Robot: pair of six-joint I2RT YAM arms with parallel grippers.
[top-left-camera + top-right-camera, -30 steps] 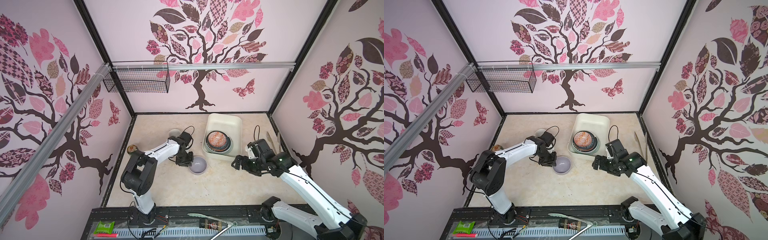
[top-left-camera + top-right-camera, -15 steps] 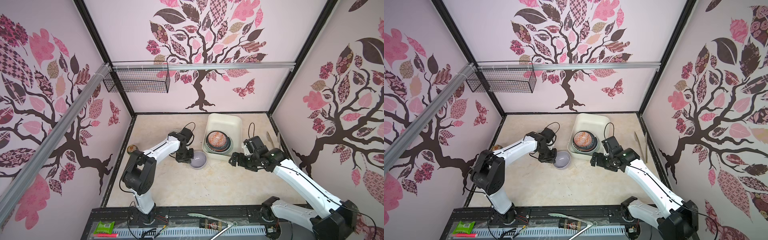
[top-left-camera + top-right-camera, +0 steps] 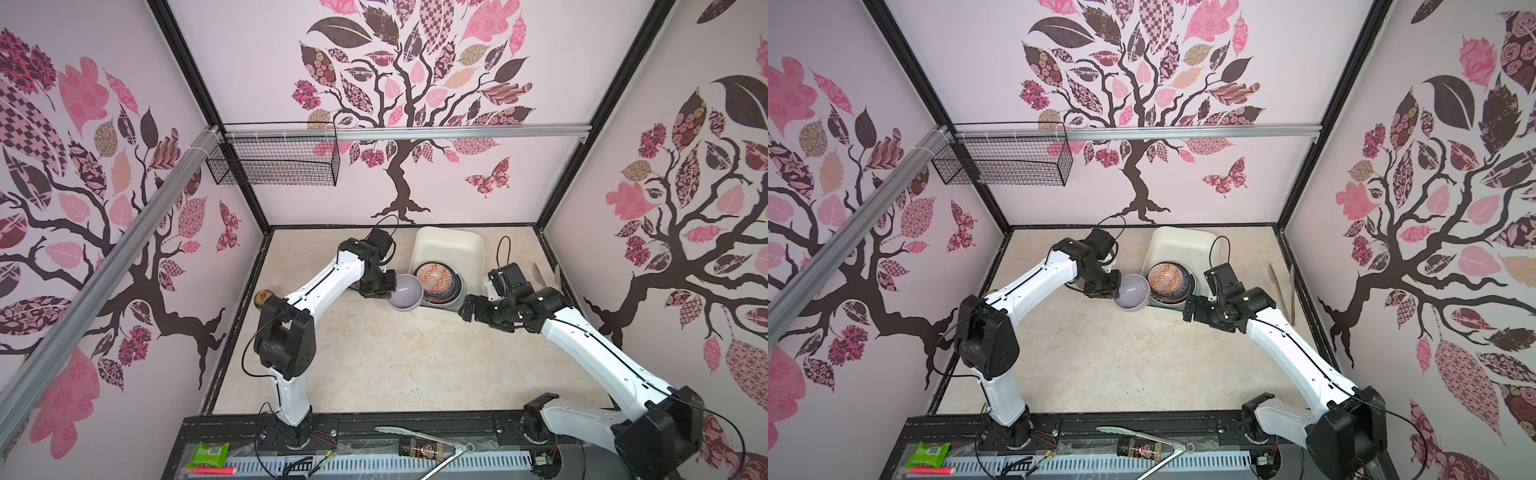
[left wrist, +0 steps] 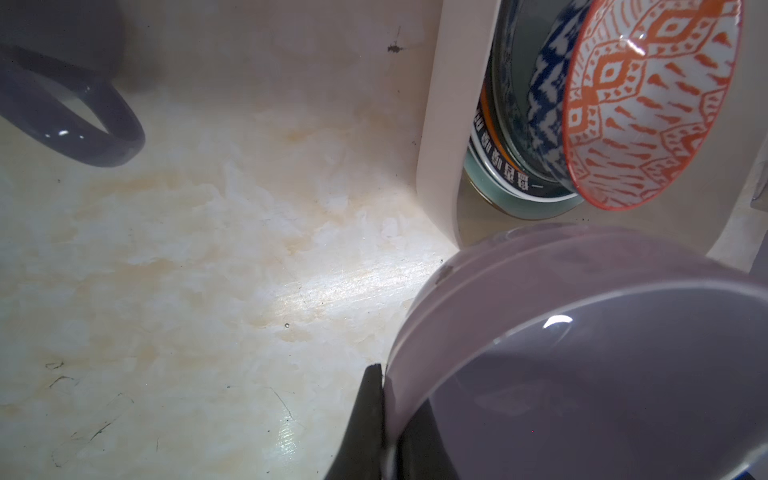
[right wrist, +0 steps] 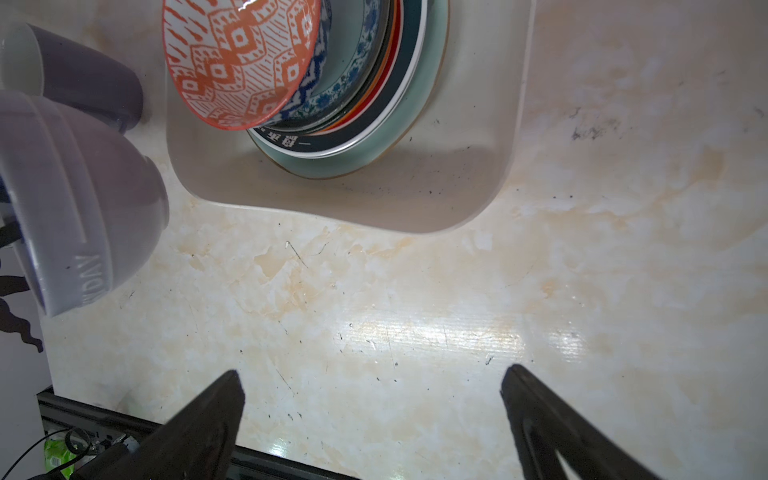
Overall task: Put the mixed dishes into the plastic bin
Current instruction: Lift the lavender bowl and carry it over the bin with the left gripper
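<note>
Pinch: left gripper [image 3: 387,292] on lavender bowl [image 3: 407,291]

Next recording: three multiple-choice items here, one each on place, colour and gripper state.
1. Where is the orange-patterned bowl? A) in the bin, atop the plate stack B) outside it C) under the stack
2. What colour is the held bowl in the left gripper? A) green B) lavender C) black
3. How is the right gripper? A) shut, empty B) shut on the orange-patterned bowl C) open, empty
Answers: 1 A, both wrist views show it topping the stack; 2 B, the held bowl is lavender in every view; 3 C, its fingers stand wide apart with nothing between.
</note>
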